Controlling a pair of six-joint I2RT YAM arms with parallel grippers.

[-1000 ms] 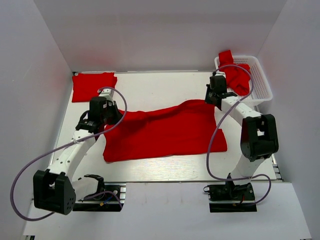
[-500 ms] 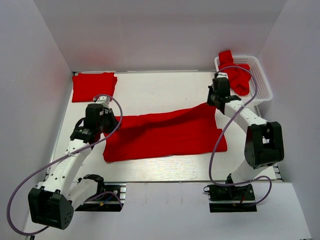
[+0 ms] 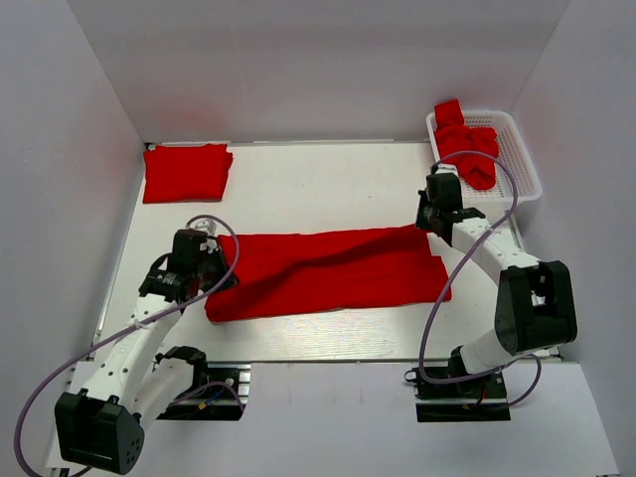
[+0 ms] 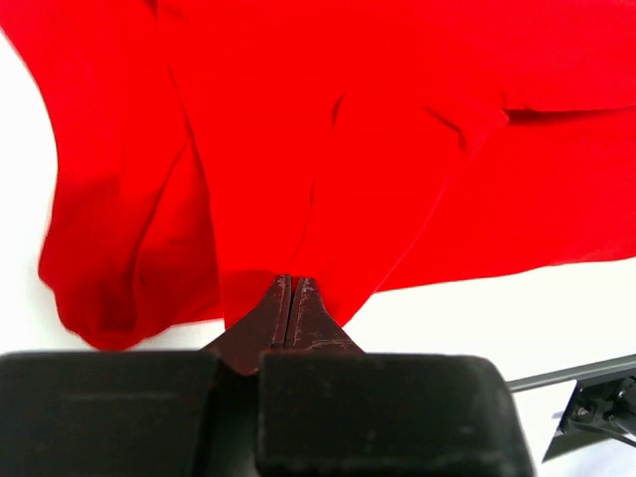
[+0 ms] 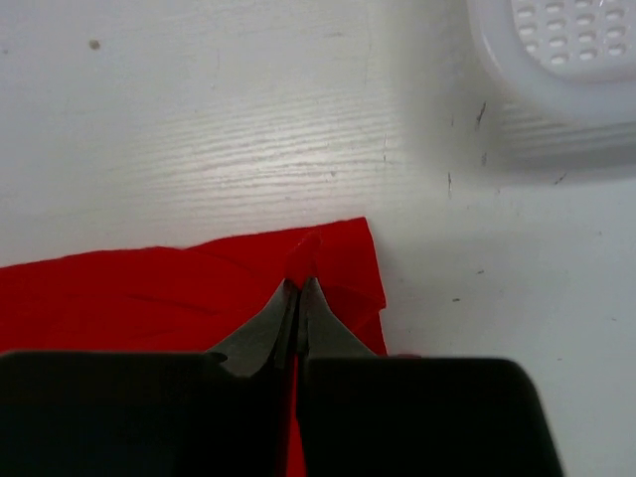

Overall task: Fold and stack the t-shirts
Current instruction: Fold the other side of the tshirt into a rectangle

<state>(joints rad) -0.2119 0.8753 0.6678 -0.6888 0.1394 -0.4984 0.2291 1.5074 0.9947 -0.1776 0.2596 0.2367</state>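
Now the shirt (image 3: 328,273) is spread across the middle of the surface (image 3: 328,189), its far edge drawn closer to the near edge than before. Its left end is pinched in the closed left gripper (image 4: 291,290), its right corner in the closed right gripper (image 5: 298,296).

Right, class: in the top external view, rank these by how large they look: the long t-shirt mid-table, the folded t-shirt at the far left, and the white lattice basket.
1. Long t-shirt, clearly the largest.
2. White lattice basket.
3. Folded t-shirt, somewhat smaller than the basket. Both sit at the far edge, so nearness hardly skews this.
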